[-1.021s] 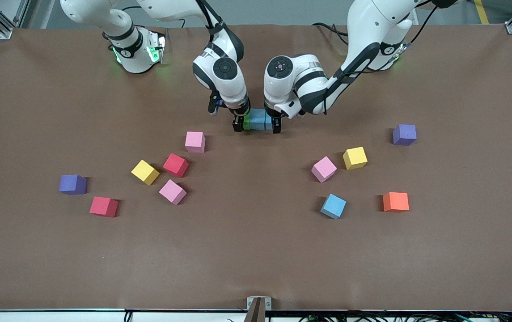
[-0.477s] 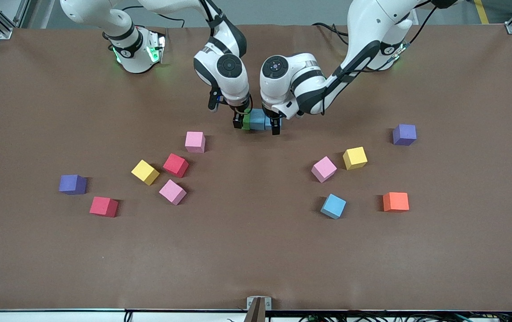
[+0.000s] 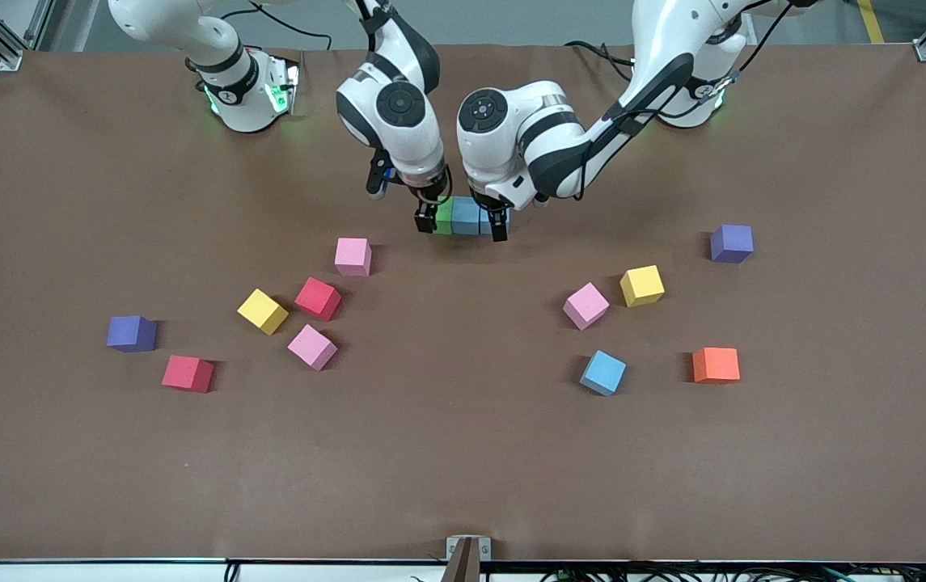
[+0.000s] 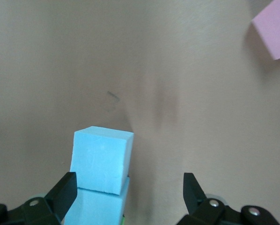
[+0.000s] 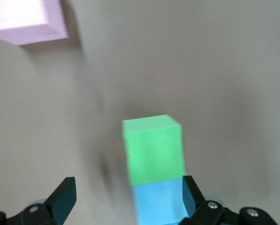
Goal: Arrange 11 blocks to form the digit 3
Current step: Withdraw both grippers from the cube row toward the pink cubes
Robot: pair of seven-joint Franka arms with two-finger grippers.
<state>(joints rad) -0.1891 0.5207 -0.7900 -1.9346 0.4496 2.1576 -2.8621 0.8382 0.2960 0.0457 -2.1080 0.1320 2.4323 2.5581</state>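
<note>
Both end effectors (image 3: 498, 225) higher over blocks (image 3: 467, 217)

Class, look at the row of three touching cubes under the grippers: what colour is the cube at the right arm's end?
Green, seen best in the right wrist view.

No text, label, brand, number or sign can be read on anything in these views.

Bright even light from above, small soft shadows beside the blocks (image 3: 313, 347), right wrist view blurry, front view sharp
</note>
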